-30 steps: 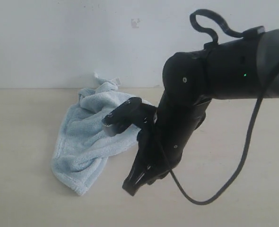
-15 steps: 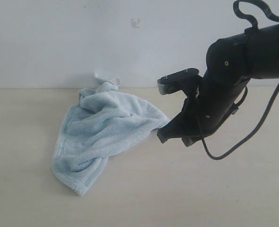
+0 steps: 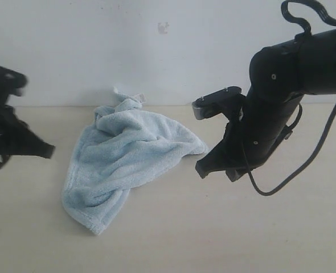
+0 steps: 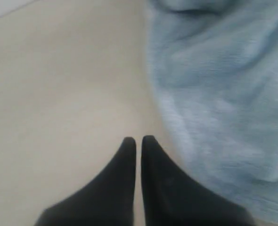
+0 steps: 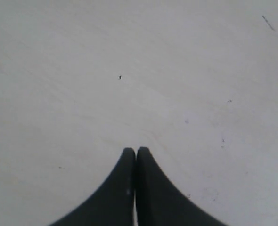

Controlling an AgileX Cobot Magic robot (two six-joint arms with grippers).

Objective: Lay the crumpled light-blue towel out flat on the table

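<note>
Towel [image 3: 128, 159] lies crumpled in a loose heap on the bench [image 3: 242, 239], between the two sets of jaws, with a white label [image 3: 136, 97] poking up at its far end. No part of it is spread flat yet.

The left jaws are all but closed, with only a thin slit between the tips, and hold nothing. They hover over bare bench, with the towel's near edge just beside them but not touching. The right jaws are pressed fully together and also empty. The right wrist view shows only bare bench ahead of them, while the exterior view puts a towel corner close by their tips, apart from them.

My judgement is that this is the approach step, before any grasp. Neither arm has cloth, and both sit at opposite sides of the heap.

The next move calls for opening the left jaws, lowering them onto the towel and pinching it, while the right jaws stay still. Pulling on that grip should then draw the folds out.
</note>
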